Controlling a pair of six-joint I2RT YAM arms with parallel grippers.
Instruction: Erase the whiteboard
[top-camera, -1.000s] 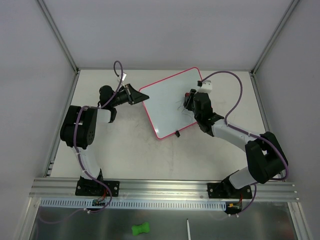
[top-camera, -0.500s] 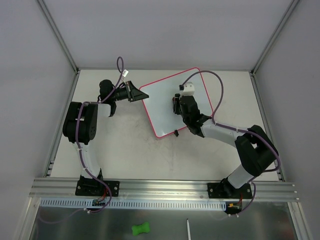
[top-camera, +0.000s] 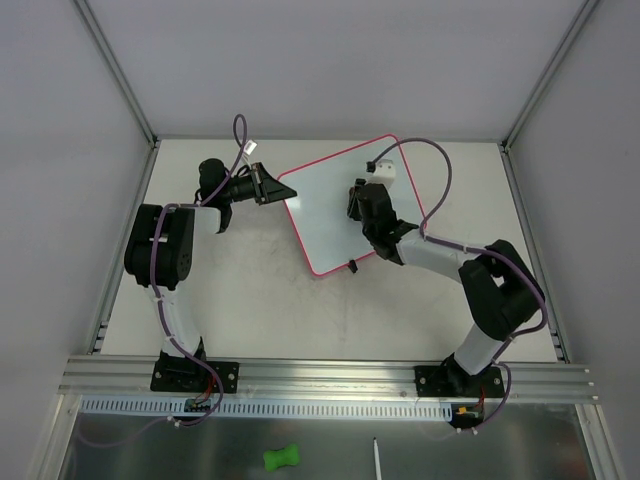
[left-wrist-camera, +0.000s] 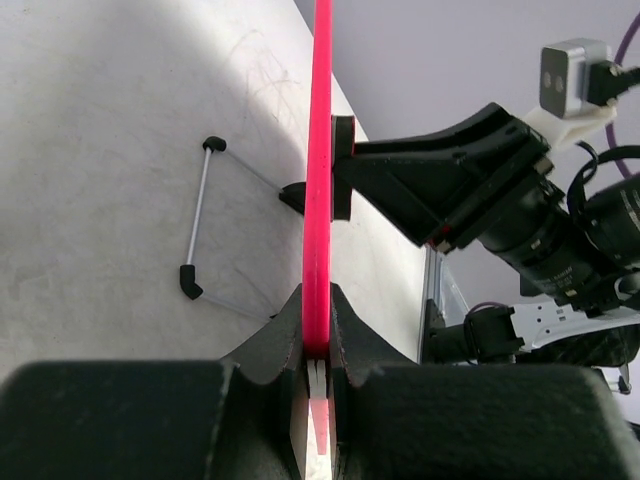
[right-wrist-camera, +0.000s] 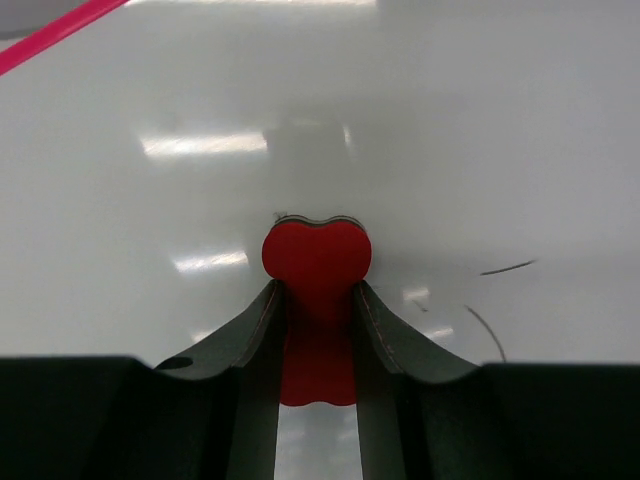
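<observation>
The left arm (top-camera: 160, 262) is folded at the left of the frame, with its wrist pointing right. The left end effector (top-camera: 272, 187) is clamped on the edge of the whiteboard (top-camera: 330, 222). The right arm (top-camera: 470, 272) reaches up-left to the centre, and the right end effector (top-camera: 357, 203) pinches a red eraser (right-wrist-camera: 316, 260).

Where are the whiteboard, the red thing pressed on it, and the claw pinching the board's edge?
whiteboard (top-camera: 325, 215): top view, on its bare white surface.
red eraser (right-wrist-camera: 316, 255): right wrist view, on its rounded tip.
left claw (left-wrist-camera: 317, 303): left wrist view, midway between its fingertips, where they clamp the pink frame.
</observation>
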